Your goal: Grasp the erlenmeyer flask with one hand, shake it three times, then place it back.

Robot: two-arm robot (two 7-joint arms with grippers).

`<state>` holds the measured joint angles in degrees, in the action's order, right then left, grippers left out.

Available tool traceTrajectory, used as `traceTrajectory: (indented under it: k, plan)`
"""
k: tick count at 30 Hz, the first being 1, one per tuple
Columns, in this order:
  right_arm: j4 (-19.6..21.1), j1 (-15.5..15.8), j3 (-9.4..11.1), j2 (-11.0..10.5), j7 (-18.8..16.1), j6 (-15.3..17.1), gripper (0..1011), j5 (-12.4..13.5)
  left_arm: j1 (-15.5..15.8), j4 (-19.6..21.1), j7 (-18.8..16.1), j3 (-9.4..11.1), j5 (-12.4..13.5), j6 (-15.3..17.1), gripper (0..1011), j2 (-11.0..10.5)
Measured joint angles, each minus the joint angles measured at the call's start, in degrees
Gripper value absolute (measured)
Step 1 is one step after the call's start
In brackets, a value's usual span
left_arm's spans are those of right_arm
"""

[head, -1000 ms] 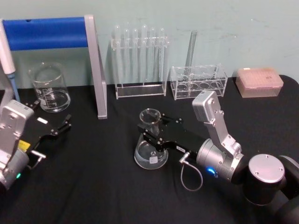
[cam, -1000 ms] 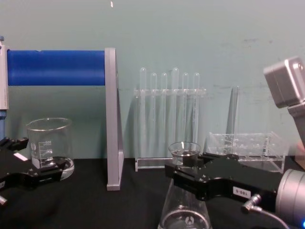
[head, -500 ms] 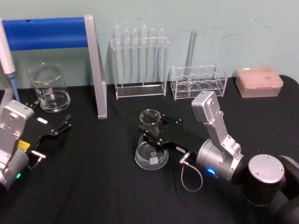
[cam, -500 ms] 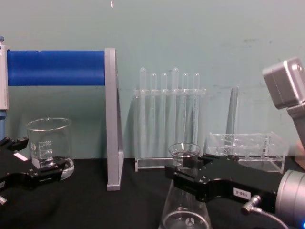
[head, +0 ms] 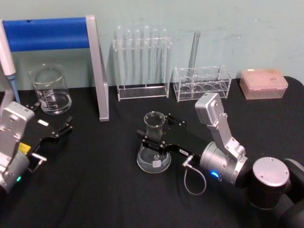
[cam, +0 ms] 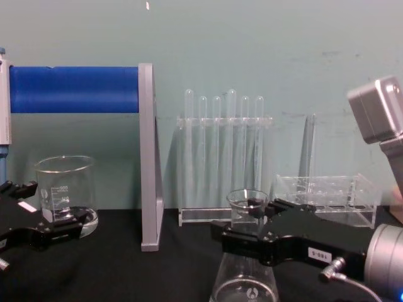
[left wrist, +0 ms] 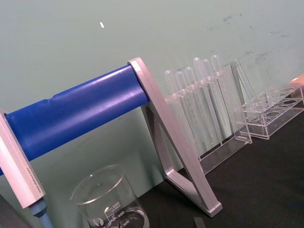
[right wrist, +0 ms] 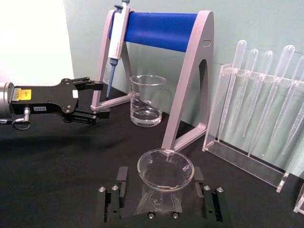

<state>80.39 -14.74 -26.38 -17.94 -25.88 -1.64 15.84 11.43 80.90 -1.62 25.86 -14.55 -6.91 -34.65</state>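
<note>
Erlenmeyer flask [head: 153, 159] upright mid-tabletop [head: 109, 190], its neck between my right gripper's [head: 154, 127] wide-spread fingers with a gap either side; my left gripper [head: 52, 118] rests, fingers parted, near the left edge.

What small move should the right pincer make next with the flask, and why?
Probably finish opening the right pincer and back it away from the neck of the erlenmeyer flask: its fingers stand on both sides of the neck with gaps showing, and the flask sits on the table. The left pincer rests open near the beaker.
</note>
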Motion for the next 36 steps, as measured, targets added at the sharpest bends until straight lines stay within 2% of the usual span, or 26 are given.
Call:
traceTrajectory:
  k: [4, 5, 8, 20, 25, 36]
  plan:
    - [0.0, 0.0, 0.0, 0.0, 0.0, 0.0, 921, 0.0, 0.0, 0.0, 0.0, 0.0, 0.0, 0.0, 1001, 0.0]
    - [0.0, 0.0, 0.0, 0.0, 0.0, 0.0, 921, 0.0, 0.0, 0.0, 0.0, 0.0, 0.0, 0.0, 1001, 0.0]
    - [0.0, 0.0, 0.0, 0.0, 0.0, 0.0, 1002, 0.0, 0.0, 0.0, 0.0, 0.0, 0.0, 0.0, 1001, 0.0]
    - [0.0, 0.0, 0.0, 0.0, -0.1, -0.1, 1002, 0.0, 0.0, 0.0, 0.0, 0.0, 0.0, 0.0, 1001, 0.0]
    - [0.9, 0.6, 0.0, -1.1, -1.2, -0.1, 1003, 0.5, 0.0, 0.0, 0.0, 0.0, 0.0, 0.0, 1001, 0.0]
    - [7.3, 4.2, 1.1, -5.6, -2.5, 1.0, 1003, 2.3, 0.0, 0.0, 0.0, 0.0, 0.0, 0.0, 1001, 0.0]
